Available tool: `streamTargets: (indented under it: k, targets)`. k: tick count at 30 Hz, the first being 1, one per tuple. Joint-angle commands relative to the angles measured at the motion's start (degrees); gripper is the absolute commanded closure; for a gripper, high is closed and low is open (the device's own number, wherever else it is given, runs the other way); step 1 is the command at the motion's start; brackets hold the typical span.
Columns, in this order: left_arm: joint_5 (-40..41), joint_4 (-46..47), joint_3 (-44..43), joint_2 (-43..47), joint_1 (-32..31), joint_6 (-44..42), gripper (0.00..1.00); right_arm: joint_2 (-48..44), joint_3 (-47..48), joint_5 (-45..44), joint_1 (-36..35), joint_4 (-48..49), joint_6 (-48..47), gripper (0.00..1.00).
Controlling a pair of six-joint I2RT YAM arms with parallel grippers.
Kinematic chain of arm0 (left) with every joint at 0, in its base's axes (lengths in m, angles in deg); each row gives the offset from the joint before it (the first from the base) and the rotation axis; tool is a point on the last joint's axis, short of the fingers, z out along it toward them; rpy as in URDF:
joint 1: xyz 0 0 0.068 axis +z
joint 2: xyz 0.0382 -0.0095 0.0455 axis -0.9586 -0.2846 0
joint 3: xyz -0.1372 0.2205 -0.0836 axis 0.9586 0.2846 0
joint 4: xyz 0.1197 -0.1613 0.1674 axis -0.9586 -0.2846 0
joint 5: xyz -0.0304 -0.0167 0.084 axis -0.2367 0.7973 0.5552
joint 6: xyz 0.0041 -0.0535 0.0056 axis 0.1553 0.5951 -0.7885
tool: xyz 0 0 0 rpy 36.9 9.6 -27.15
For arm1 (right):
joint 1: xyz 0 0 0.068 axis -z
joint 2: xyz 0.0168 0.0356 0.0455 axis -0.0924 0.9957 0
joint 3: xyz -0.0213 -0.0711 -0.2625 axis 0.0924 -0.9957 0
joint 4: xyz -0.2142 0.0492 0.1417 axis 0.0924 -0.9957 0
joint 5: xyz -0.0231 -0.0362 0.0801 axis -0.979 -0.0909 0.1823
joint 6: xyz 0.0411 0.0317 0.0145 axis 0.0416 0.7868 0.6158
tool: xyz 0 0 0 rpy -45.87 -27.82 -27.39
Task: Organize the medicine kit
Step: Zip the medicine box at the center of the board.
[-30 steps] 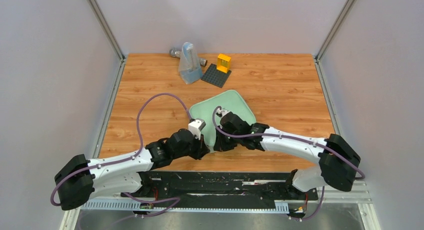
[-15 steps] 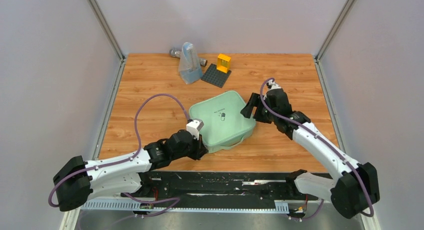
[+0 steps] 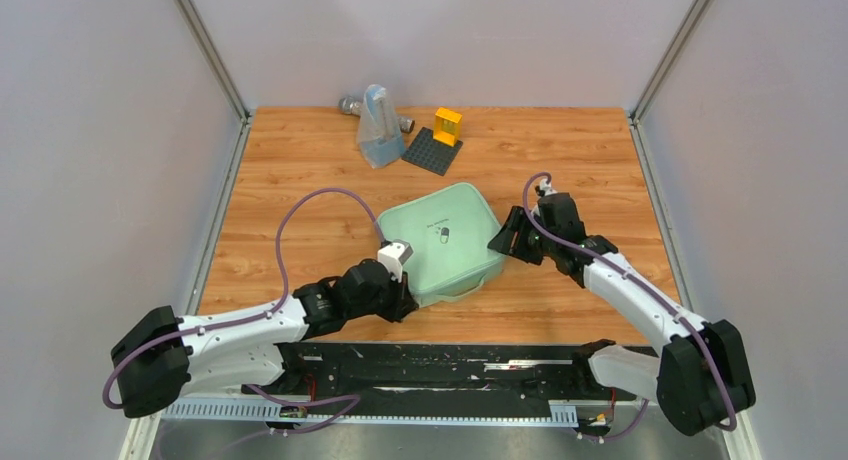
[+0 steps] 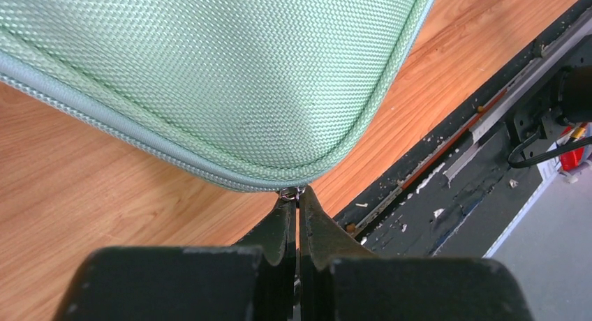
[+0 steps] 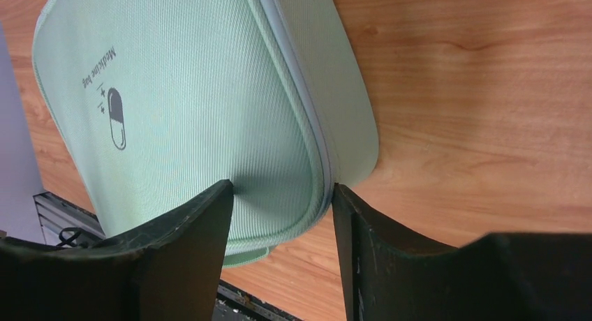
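Nearest the arms' bases, the left claw (image 4: 297, 195) is pinched tight on the small metal zipper pull (image 4: 290, 192) at the near corner of the medicine kit (image 3: 440, 242). The pull sits right where the zip track rounds the corner, so this grip looks meant for drawing the zip along the seam. The arm lies low and stretched over the counter (image 3: 560, 170), which suits a pull running level with the track.

The kit itself rests flat in the middle of the counter, lid down on its tray and pill logo facing up. It is turned a little, so one corner points toward the left arm. From the left wrist view the zip looks closed along the near edge (the far edges cannot be checked from here).

On the kit's right side, the right claw (image 5: 283, 188) stands open with the kit's rounded corner between its two fingers, one over the lid and one beside the side wall. Whether either finger touches the fabric is not clear. The likely purpose is to brace the case so it does not slide while the zip is worked.

Well beyond, at the far edge of the counter, a bluish pouch (image 3: 378, 130) stands beside a dark studded plate (image 3: 432, 150) carrying a yellow block (image 3: 447, 126), all apart from the kit and out of both arms' way.
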Motion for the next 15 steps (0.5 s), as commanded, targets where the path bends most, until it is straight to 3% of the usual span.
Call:
streamTargets:
  k: [1, 10, 13, 15]
  targets:
    - [-2.14, 8.53, -4.62, -0.06, -0.42, -2.41, 1.00, -4.68, -3.21, 7.04, -2.72, -0.59, 6.61, 0.46]
    - [-2.78, 6.43, -6.63, 1.64, -0.44, -4.76, 1.00, -4.38, -3.22, 10.03, -3.68, -1.15, 4.46, 0.54]
    - [-1.47, 3.62, -7.04, 1.20, -0.40, -3.96, 1.00, -4.85, -1.57, 9.47, -4.27, -2.45, 2.69, 0.54]
    - [0.73, 0.69, -7.14, 0.98, -0.38, -3.36, 1.00, -6.12, -0.42, 5.26, -4.35, -4.78, 2.24, 0.49]
